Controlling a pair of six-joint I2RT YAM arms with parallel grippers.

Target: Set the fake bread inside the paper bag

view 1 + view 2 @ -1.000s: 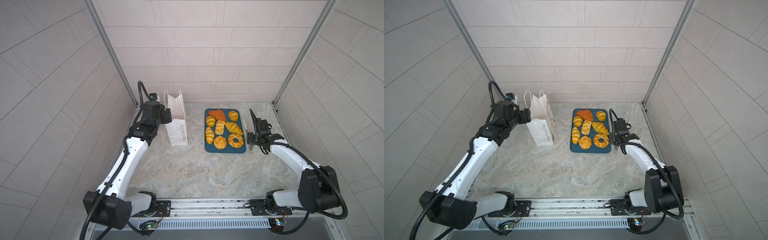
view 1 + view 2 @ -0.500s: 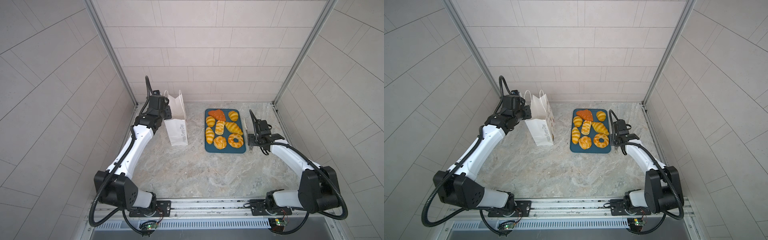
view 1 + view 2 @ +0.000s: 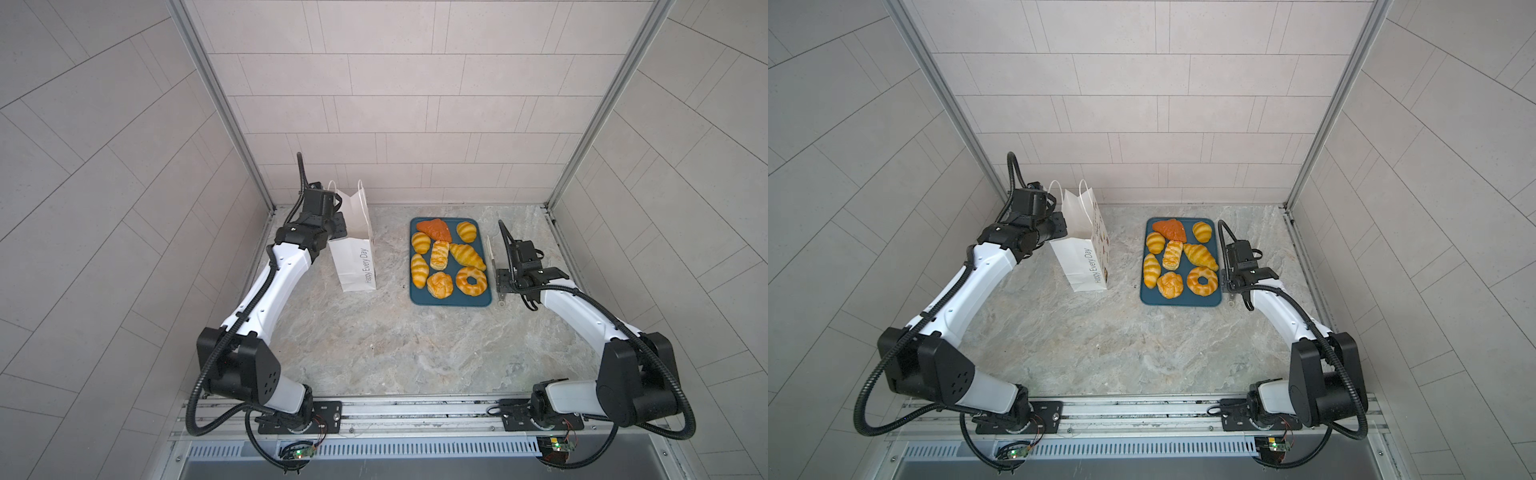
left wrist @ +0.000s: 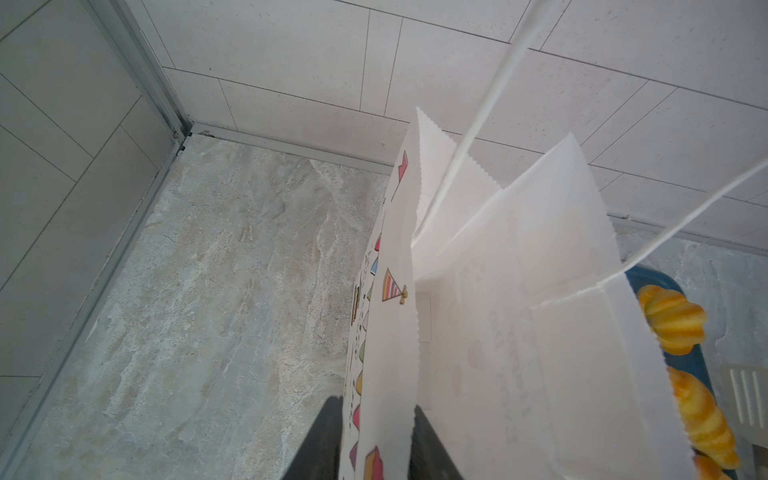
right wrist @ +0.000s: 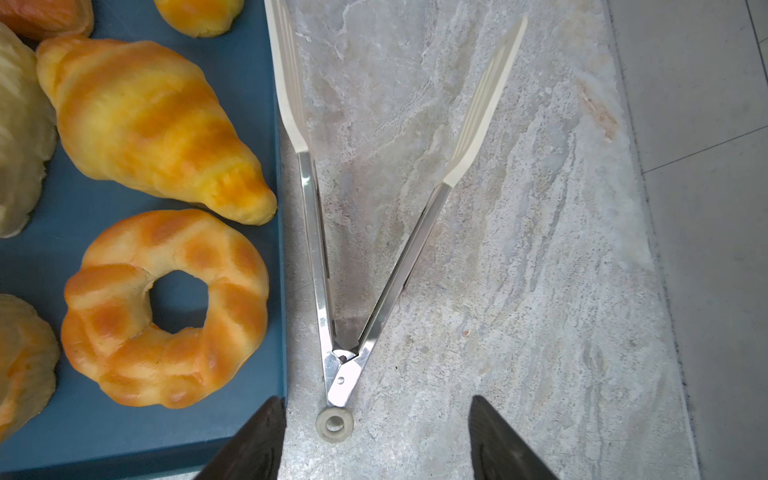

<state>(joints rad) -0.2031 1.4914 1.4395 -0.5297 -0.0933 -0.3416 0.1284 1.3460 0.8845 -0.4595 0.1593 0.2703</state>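
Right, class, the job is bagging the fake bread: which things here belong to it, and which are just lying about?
Belongs: fake bread, paper bag, left pincer straddling the bag's wall, open right pincer.
Lying about: teal tray under the bread; tongs beside it, untouched, though the right pincer hovers over them.

White bag [image 3: 355,257]; golden striped bread [image 3: 468,255]; teal tray [image 3: 451,301].
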